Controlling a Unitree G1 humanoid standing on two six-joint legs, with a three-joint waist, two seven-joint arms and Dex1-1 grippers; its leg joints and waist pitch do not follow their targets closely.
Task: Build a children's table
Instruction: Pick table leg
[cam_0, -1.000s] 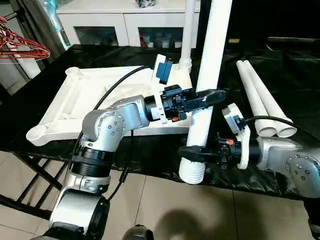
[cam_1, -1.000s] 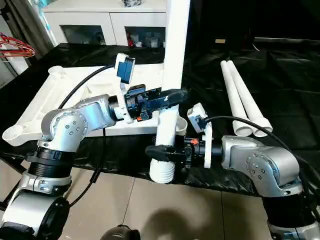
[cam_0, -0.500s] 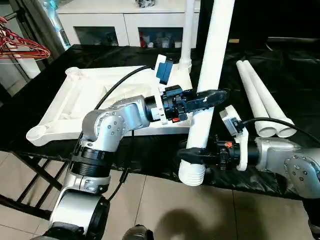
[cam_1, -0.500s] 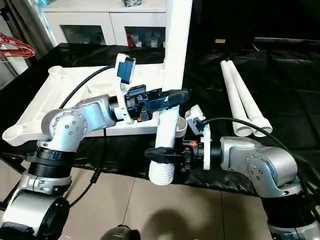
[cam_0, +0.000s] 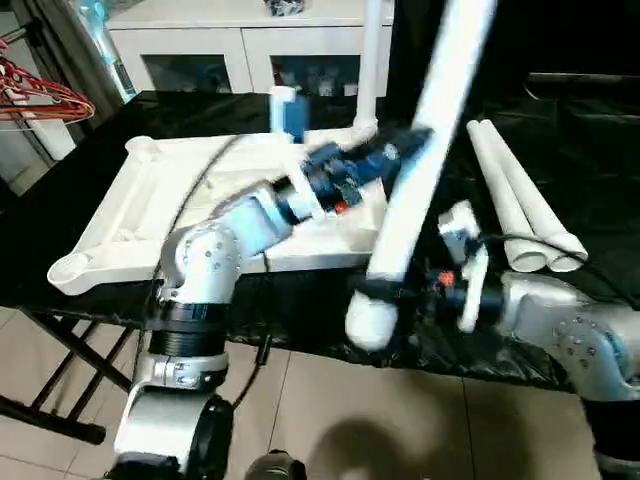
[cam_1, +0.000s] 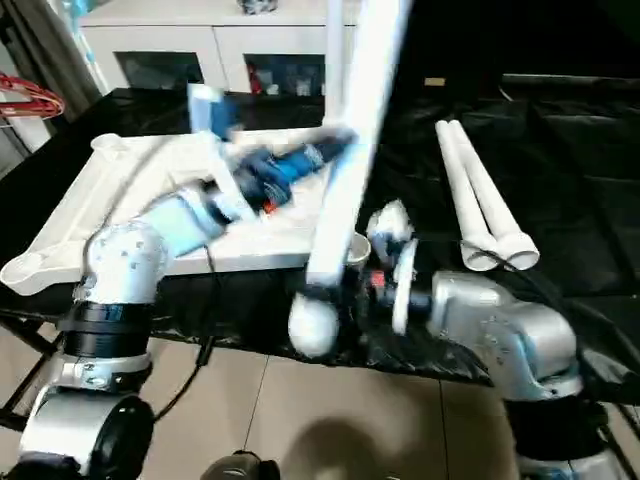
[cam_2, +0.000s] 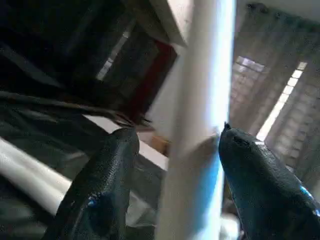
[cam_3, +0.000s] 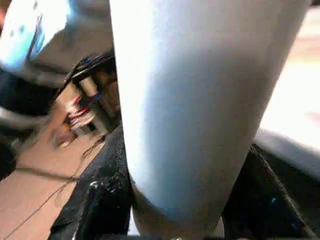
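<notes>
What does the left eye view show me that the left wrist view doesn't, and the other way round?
The left eye view takes in the big white ribbed plastic table top, two spare white legs on black cloth and a white cabinet. The left wrist view gives a close look at the left hand, black fingers open, before a bright slatted window. Both share the long white plastic table leg, tilted, between those fingers.

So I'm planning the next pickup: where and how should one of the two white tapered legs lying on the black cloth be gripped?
Grip the nearer white tapered plastic leg around its round shaft, near the middle, from above. It lies flat against its twin, so a hand has no room between them; fingers should straddle it crosswise, or take the open wide end by the table edge.
</notes>
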